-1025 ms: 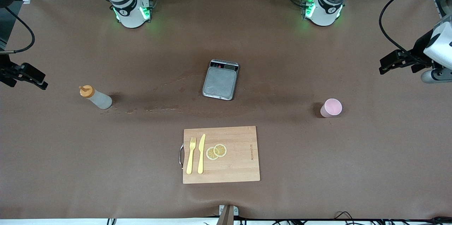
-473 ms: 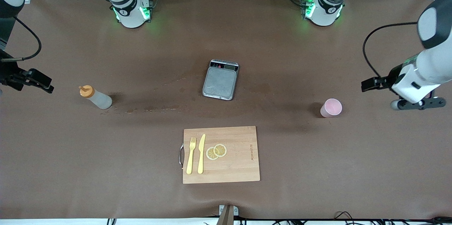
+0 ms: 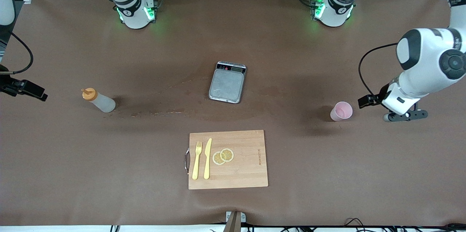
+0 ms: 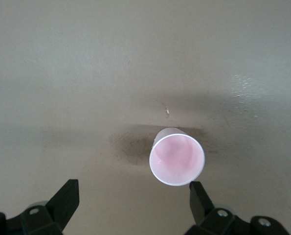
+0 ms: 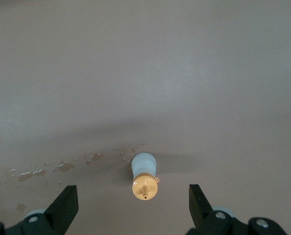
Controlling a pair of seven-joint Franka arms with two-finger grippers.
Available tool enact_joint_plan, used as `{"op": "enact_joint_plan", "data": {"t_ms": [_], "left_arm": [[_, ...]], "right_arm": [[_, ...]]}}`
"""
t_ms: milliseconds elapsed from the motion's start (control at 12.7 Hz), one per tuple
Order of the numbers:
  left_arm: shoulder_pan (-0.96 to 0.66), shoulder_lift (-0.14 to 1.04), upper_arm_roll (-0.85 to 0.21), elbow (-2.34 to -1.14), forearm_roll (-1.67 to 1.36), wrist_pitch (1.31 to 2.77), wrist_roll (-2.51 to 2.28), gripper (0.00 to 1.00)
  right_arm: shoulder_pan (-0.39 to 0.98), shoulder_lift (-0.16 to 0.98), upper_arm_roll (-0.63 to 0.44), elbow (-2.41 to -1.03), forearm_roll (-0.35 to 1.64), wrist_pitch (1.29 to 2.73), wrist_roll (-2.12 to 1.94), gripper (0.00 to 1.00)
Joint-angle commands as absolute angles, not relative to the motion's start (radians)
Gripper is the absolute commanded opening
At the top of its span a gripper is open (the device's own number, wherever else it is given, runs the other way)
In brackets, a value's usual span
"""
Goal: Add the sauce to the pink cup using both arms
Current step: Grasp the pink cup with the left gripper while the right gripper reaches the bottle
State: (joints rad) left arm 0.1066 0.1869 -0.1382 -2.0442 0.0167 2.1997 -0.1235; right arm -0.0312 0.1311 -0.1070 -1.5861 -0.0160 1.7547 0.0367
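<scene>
- Both sets of jaws stand wide apart and hold nothing: in the left wrist view the left gripper [image 4: 134, 203] shows only two black fingertips at the bottom edge, with the pink cup [image 4: 177, 156] in the gap and much closer to one fingertip.
- Likewise the right gripper [image 5: 130, 205] shows just its fingertips at the bottom edge of the right wrist view, the sauce bottle [image 5: 145, 177] upright between them, orange cap up.
- From the front, the left gripper [image 3: 368, 101] is mostly hidden under its own white wrist at mid-right of the frame; its fingers are hard to make out.
- At the mid-left edge the right gripper [image 3: 31, 90] is partly cut off.
- Pink cup [image 3: 341, 111] stands on the brown table [image 3: 233, 42] at right of centre; sauce bottle [image 3: 98, 101] stands at left of centre, wet spots beside it.
- Since the earlier frames the left gripper has moved down and inward, from the right edge to just beside the cup.
- Meanwhile the right gripper has shifted only slightly; cup and bottle have not moved.
</scene>
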Motion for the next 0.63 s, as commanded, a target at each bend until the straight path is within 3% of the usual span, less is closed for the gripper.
{"op": "enact_joint_plan", "data": {"t_ms": [0, 552], "left_arm": [[0.11, 0.231, -0.146, -2.075, 0.037, 2.285, -0.121, 1.0], [0.107, 0.336, -0.147, -2.102, 0.037, 2.37, -0.13, 0.82]], "right_arm": [[-0.043, 0.169, -0.097, -1.543, -0.029, 1.743, 0.043, 1.0], [-0.098, 0.235, -0.095, -1.5, -0.02, 1.747, 0.034, 1.0]]}}
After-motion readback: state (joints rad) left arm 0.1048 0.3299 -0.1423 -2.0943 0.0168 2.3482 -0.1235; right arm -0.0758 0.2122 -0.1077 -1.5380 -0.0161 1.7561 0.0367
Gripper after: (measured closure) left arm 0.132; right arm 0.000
